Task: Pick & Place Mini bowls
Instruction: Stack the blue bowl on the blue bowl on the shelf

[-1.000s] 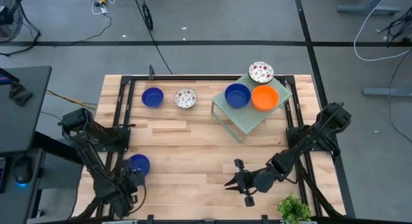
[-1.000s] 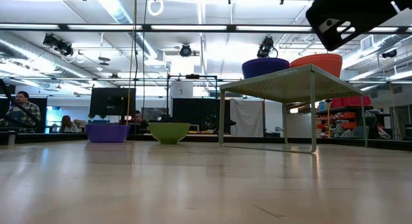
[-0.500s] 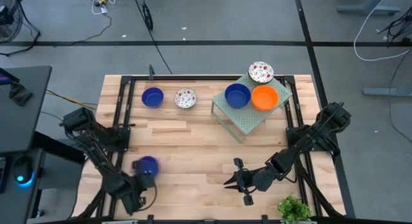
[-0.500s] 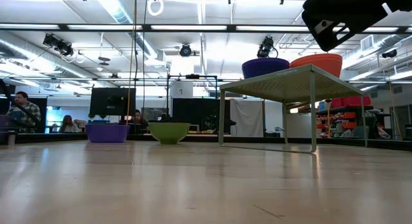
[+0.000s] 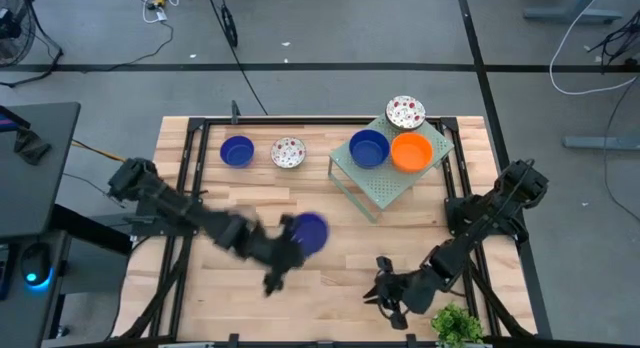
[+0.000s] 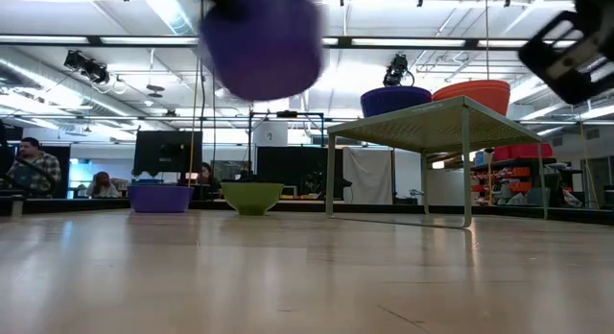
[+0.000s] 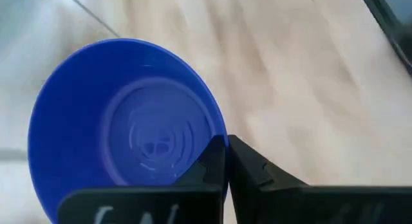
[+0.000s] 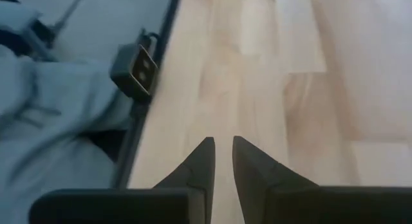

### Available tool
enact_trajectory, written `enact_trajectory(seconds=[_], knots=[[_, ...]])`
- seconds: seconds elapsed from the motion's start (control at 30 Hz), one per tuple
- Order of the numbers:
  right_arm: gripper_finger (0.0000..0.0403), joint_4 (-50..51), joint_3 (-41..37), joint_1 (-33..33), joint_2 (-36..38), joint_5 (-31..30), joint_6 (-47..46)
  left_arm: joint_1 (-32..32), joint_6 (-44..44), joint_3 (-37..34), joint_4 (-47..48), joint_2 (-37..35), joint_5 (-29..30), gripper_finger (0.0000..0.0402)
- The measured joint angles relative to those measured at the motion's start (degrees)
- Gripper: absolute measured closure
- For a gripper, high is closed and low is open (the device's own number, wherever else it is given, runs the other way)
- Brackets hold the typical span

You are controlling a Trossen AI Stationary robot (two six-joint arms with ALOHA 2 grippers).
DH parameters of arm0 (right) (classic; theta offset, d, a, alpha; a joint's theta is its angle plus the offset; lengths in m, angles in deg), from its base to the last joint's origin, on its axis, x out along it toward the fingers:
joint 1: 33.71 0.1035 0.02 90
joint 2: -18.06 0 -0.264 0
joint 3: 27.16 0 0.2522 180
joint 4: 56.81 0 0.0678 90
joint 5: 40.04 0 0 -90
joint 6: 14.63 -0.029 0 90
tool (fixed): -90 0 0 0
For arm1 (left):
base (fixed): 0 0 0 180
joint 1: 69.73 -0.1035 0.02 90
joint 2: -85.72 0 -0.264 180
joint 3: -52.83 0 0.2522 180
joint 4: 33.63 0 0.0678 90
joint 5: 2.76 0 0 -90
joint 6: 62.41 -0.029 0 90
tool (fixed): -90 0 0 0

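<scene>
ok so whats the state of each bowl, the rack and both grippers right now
carried blue bowl: lifted off the table, upright, pinched at its rim
left gripper: shut on the carried blue bowl
right gripper: empty, fingers nearly together, low over the table's near right
blue bowl, orange bowl, speckled bowl: upright on the green rack
blue bowl, speckled bowl: upright on the table

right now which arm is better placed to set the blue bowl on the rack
Left. The left gripper is shut on the blue bowl, held above the table near the pale green rack. The right gripper is empty, nearly closed, at the near edge.
</scene>
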Motion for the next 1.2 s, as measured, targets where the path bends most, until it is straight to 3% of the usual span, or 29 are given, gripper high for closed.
enact_trajectory(seconds=[0.2,0.33,0.47,0.67,0.77,1.2], knots=[[0.0344,1.4,0.0,2.5,0.0,-8.4,-0.4,-14.3,-25.5,10.5,-2.0,0.0,-5.8,0.0393],[0.0344,0.8,0.0,2.6,0.0,-9.5,-2.1,-22.6,-38.1,12.3,-11.5,0.0,-15.4,0.0393],[0.0344,0.6,0.0,2.8,0.0,-9.6,-6.7,-29.3,-41.4,12.4,-21.0,0.9,-24.6,0.0396],[0.0344,-0.7,0.0,4.9,0.0,-13.4,-9.0,-35.3,-42.4,12.4,-29.4,5.7,-33.2,0.0390],[0.0344,-2.1,0.1,6.0,0.0,-15.3,-9.3,-36.5,-42.9,12.3,-31.8,8.4,-32.9,0.0392],[0.0344,-3.3,0.1,7.5,0.0,-18.1,-9.1,-37.9,-45.9,12.3,-32.8,15.0,-17.9,0.0383]])
